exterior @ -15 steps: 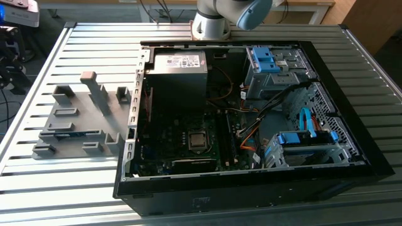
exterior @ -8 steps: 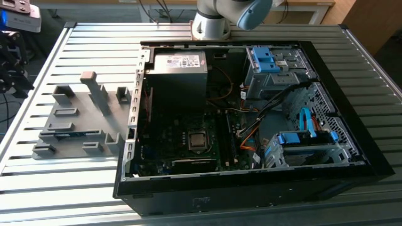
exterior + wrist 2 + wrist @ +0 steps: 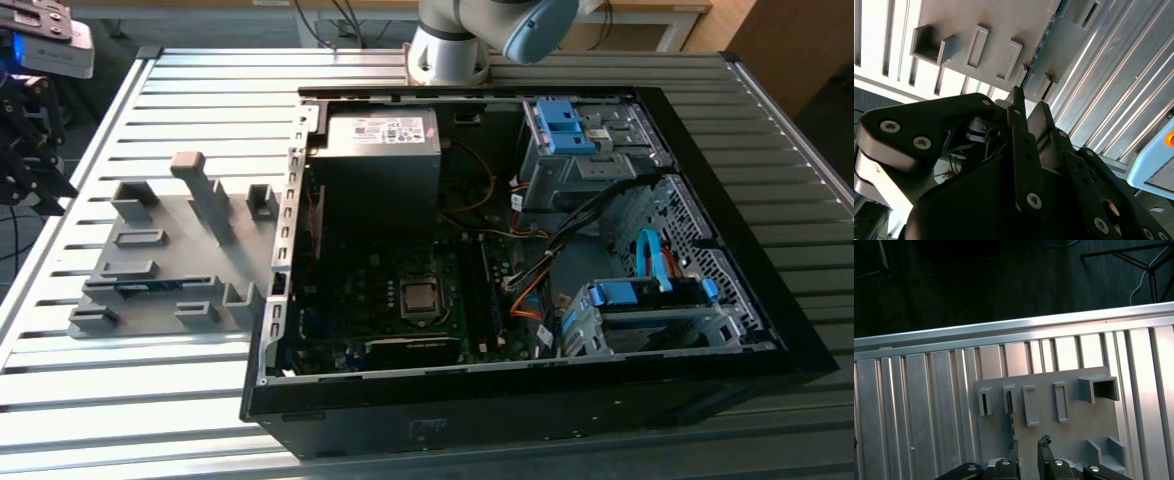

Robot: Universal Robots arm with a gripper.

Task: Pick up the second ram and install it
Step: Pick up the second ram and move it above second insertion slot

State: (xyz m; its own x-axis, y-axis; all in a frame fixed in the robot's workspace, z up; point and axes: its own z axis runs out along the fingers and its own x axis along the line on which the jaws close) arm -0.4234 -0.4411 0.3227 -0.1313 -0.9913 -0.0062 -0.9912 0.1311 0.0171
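The second ram (image 3: 134, 287) is a thin blue stick standing on its edge in the grey holder fixture (image 3: 167, 250), on the exterior view's left beside the open computer case (image 3: 534, 250). In the second wrist view the ram (image 3: 1040, 47) runs as a dark bluish line along the fixture (image 3: 989, 25). It shows as a thin dark edge (image 3: 1011, 427) in the first wrist view. My gripper (image 3: 1028, 450) hangs above the fixture (image 3: 1074, 425), with its left fingertip over the ram's edge. The gripper (image 3: 1029, 107) is open by a narrow gap, with nothing held.
The case lies open on a slatted metal table (image 3: 160, 400), with the power supply (image 3: 380, 135), motherboard (image 3: 400, 290) and blue-trimmed drive cages (image 3: 641, 300) inside. The arm's base (image 3: 447, 50) stands behind the case. A pendant (image 3: 1159, 160) sits past the table edge (image 3: 1004, 330).
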